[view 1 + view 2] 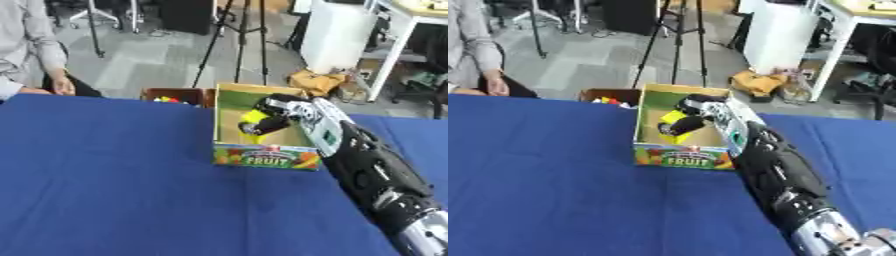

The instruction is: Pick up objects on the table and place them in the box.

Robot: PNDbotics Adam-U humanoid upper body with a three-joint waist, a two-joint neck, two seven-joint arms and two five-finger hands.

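While the right arm reached over the blue desk [114,190], the scene stood thus:
Right hand [278,116]: fingers curled round a yellow object [253,118], inside the box [262,159].
Yellow object: held above the box floor, not yet released.
Handling: judged small, light and rigid; best grasped across its middle.
Left hand: not visible.
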